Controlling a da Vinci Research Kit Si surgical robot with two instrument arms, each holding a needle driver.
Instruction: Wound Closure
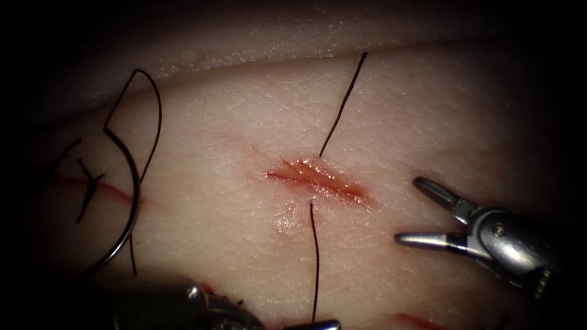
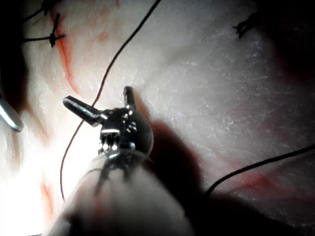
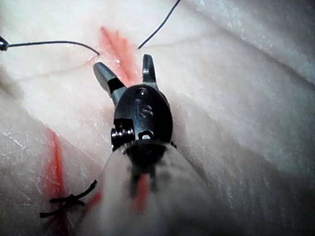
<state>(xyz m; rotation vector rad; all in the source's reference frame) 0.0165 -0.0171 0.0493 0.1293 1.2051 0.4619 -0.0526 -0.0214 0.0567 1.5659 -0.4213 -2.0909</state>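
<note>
Pale tissue carries everything. Toward its left edge the curved needle lies loose on the surface, beside an older knotted stitch, in neither hand. The left hand is spread, holding nothing. Thread crosses the cut at the middle. Right of the cut, the right hand is spread and empty. With the thread unheld, any snag could drag it back out through the cut.

Little readable is showing anywhere: only a marking like an "S" on the right gripper's black joint.
</note>
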